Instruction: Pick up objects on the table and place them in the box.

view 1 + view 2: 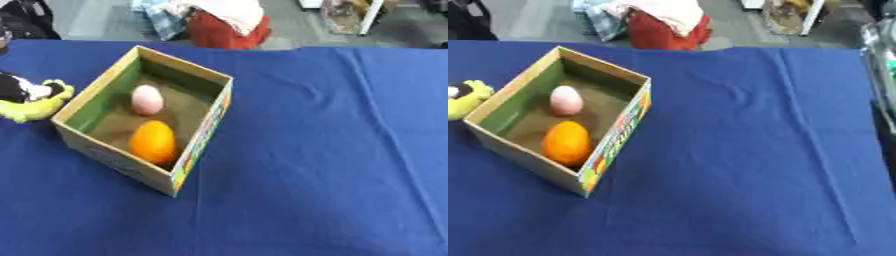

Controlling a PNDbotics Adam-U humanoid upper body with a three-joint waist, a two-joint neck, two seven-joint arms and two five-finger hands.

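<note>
**One soft toy left outside the box; left hand partly in view**

Left eye view. An open cardboard box with a green inner wall and printed outer sides is seen on the blue cloth-covered table, left of centre. Two things are counted inside it: one pale pink egg-shaped object toward the far end and one orange egg-shaped object toward the near end, close together but apparently apart. One yellow-green soft toy is seen lying on the cloth just beside the box's left wall, outside it. Of the robot hands, only part of the left is shown, at the toy, so their opening and contents cannot be stated.

Right eye view. The same counts are confirmed: one box, two egg shapes inside, one toy at the left edge, partly cut off. Part of the left hand is shown here too.

Judgement: the toy is taken as the remaining item. The left hand is better placed; the toy should be approached from above and away from the box wall, lifted clear of the rim, and released over the free floor beside the eggs.
</note>
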